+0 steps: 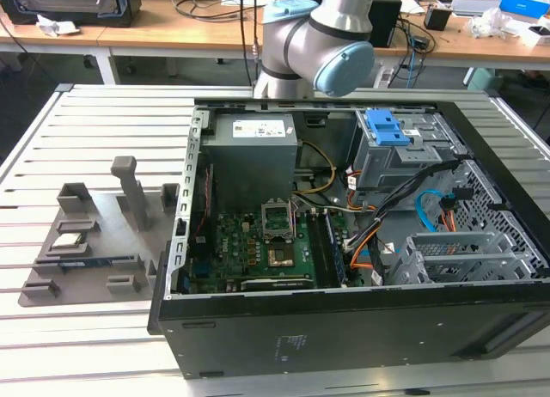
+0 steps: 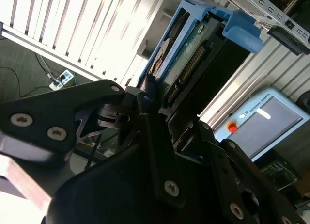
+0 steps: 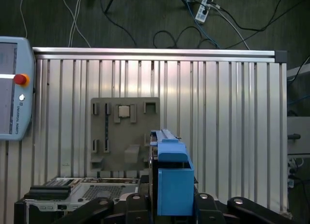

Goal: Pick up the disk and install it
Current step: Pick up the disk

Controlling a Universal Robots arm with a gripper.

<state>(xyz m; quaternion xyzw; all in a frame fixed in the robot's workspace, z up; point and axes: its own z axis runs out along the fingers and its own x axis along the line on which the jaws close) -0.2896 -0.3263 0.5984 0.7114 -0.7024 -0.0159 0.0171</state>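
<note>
The disk (image 3: 170, 171) stands on edge in its bright blue carrier, high above the slatted table, with my gripper (image 3: 167, 204) shut on it and a black finger on each side. In the second wrist view the disk (image 2: 186, 56) shows its silver body, green circuit board and connector row inside the blue frame, clamped by the gripper (image 2: 169, 112). The robot arm (image 1: 318, 36) rises behind the open computer case (image 1: 344, 328) in the exterior view. Inside the case, a grey metal cage with a blue latch (image 1: 387, 131) sits at the back right.
A grey fixture plate (image 1: 94, 234) lies on the table at the exterior view's left, with a small silver processor chip (image 1: 67, 240) on it. The plate (image 3: 111, 151) and chip (image 3: 124, 111) lie below the held disk. A teach pendant (image 3: 12, 88) hangs beside the table.
</note>
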